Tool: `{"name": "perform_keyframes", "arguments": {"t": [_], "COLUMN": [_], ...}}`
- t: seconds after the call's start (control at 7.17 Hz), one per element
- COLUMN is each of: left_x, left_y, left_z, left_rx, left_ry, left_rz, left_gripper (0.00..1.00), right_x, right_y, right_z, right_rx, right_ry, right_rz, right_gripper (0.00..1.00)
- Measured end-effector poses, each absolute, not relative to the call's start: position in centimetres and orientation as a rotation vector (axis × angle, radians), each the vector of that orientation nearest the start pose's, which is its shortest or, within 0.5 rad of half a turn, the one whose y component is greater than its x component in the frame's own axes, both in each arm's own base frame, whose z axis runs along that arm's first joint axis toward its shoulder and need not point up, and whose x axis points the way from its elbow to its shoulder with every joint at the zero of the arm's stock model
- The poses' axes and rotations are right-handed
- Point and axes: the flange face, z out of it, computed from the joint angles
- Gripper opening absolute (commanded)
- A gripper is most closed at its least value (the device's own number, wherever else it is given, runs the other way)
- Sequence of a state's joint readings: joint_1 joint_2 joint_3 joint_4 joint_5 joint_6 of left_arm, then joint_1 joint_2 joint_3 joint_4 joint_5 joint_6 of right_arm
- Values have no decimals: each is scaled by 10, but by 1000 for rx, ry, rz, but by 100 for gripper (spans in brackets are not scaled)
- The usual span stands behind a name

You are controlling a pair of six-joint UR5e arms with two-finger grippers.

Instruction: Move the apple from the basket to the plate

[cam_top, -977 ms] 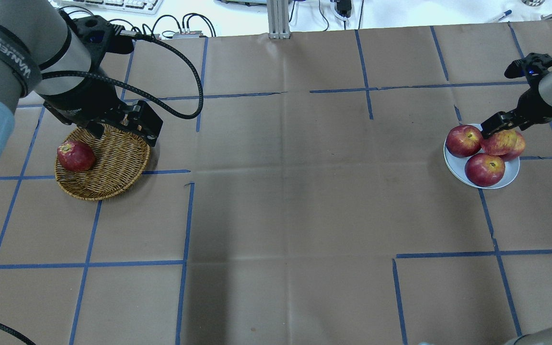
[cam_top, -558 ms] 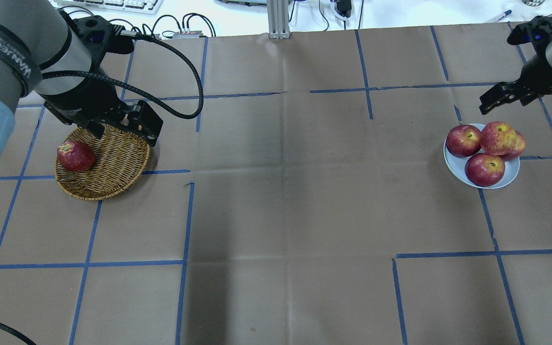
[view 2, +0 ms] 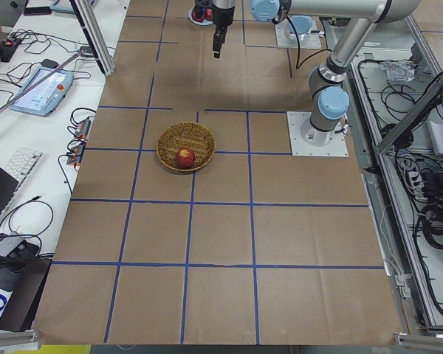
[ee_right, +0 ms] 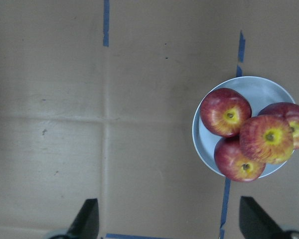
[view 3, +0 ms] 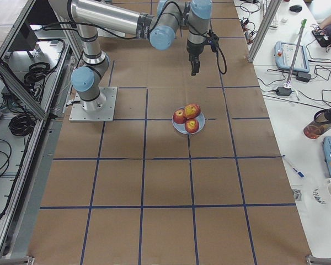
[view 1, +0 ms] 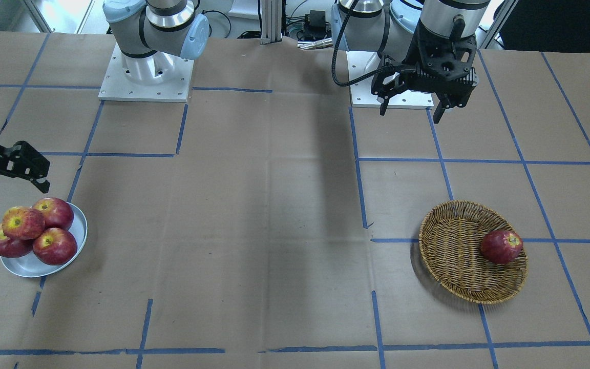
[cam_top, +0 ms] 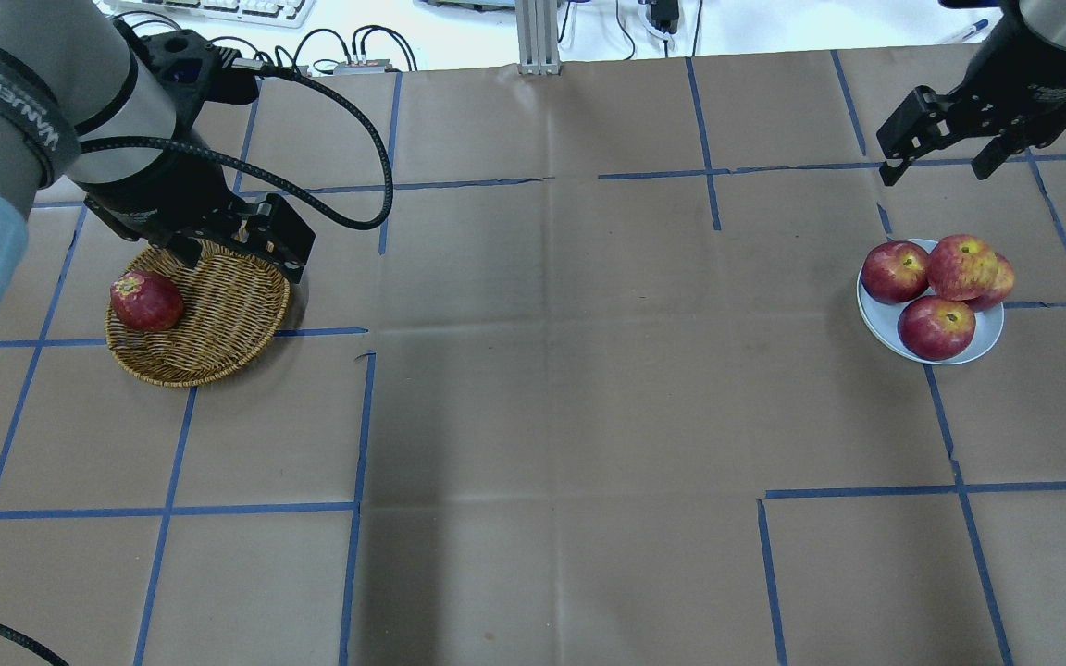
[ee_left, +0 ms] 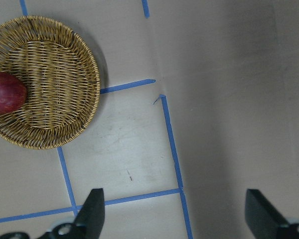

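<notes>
Your right pincer point(cam_top: 935, 166) is spread wide and empty; its wrist view shows only bare table point(cam_top: 533, 416) between the fingers. A second ago it sat right against the apple point(cam_top: 961, 266). Since then it has lifted clear and moved in toward the middle of the table, and it now hangs well apart from the fruit.

The apple has stayed where it was released. It sits stem hollow up on top of three darker apples on the plate point(cam_top: 877, 319), near the table's edge on the robot's right. It did not roll as the fingers came away. You can probably count this transfer as done, though it is perched on the pile rather than on the plate itself, so a knock could tip it off.

Your left pincer point(view 1: 411, 114) has not moved. It is also wide open and holds nothing, hanging above the table beside the basket point(cam_top: 218, 324), toward the robot's base. The basket lies toward the left edge, and one dark red apple point(cam_top: 146, 301) is left inside it.
</notes>
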State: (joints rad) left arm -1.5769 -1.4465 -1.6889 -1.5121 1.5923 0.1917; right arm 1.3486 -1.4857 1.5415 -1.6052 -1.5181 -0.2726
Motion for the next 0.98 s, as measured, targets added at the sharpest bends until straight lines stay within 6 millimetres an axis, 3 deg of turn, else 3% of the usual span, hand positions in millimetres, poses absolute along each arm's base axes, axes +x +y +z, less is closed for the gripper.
{"name": "perform_keyframes", "arguments": {"t": [0.28, 0.56, 0.98], "left_x": [-134, -134, -134], "left_y": [-445, -445, -445], "left_z": [494, 494, 494], "left_rx": [306, 306, 305], "left_ry": [3098, 3098, 3100], "left_rz": [-97, -97, -97], "left_gripper": [99, 99, 99], "right_x": [87, 133, 141], "right_y": [-520, -505, -503], "right_z": [480, 482, 475], "right_rx": [-34, -39, -38], "right_ry": [3093, 3099, 3101], "right_rz": [41, 51, 63], "right_gripper": [100, 100, 100]}}
